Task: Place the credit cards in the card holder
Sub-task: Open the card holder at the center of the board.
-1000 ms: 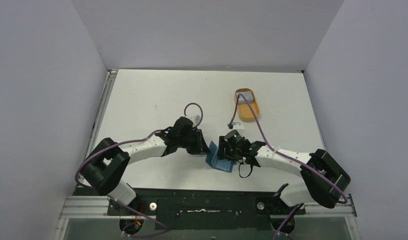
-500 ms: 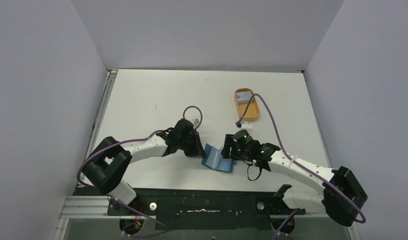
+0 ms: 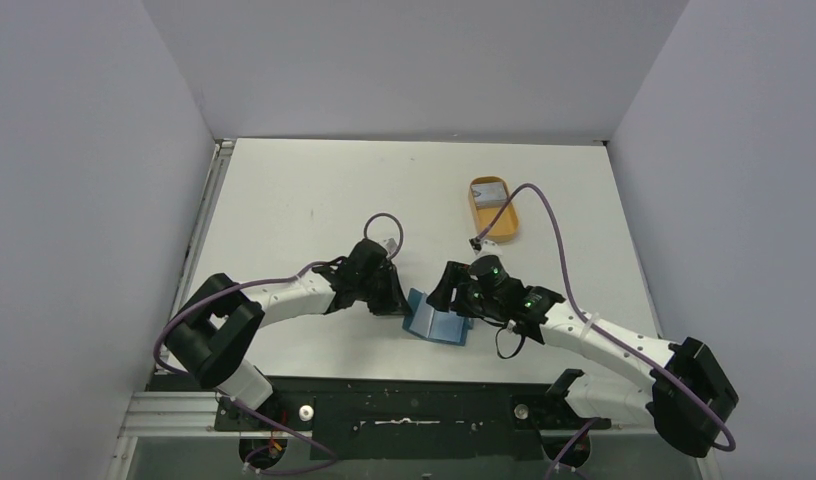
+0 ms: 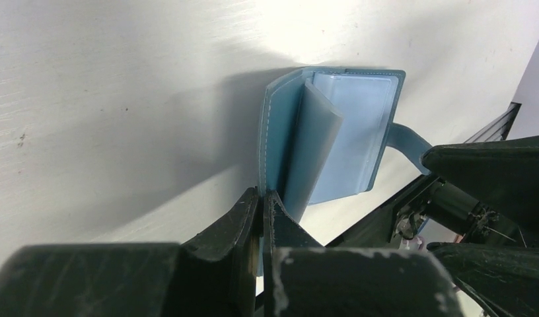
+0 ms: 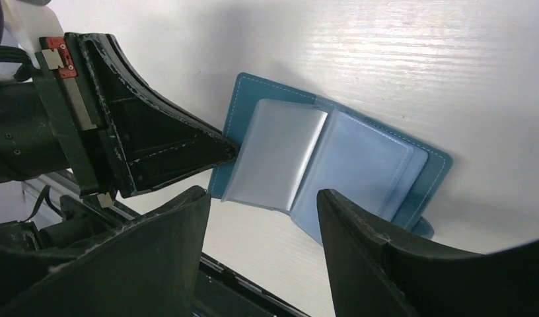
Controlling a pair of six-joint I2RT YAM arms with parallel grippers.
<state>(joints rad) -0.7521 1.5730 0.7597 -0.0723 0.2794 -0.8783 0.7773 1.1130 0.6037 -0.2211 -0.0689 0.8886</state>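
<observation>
Left wrist, left fingers pinching open card holder

The card holder is teal-blue, with a line of pale stitching round its cover edge. Its inner sleeves are clear and read as pale blue-grey. The worktop is white, with faint grain streaks and a few dark specks. At 1 o'clock from the card holder, the oval tray is orange; the credit cards in it are grey-silver with a whitish face. The left arm and right arm are white with black joints. The left tool and right tool are black, scuffed pale along the edges. A red tag marks the left tool. The cables are purple. Green lights show on the right wrist. The walls are pale lilac-grey.
</observation>
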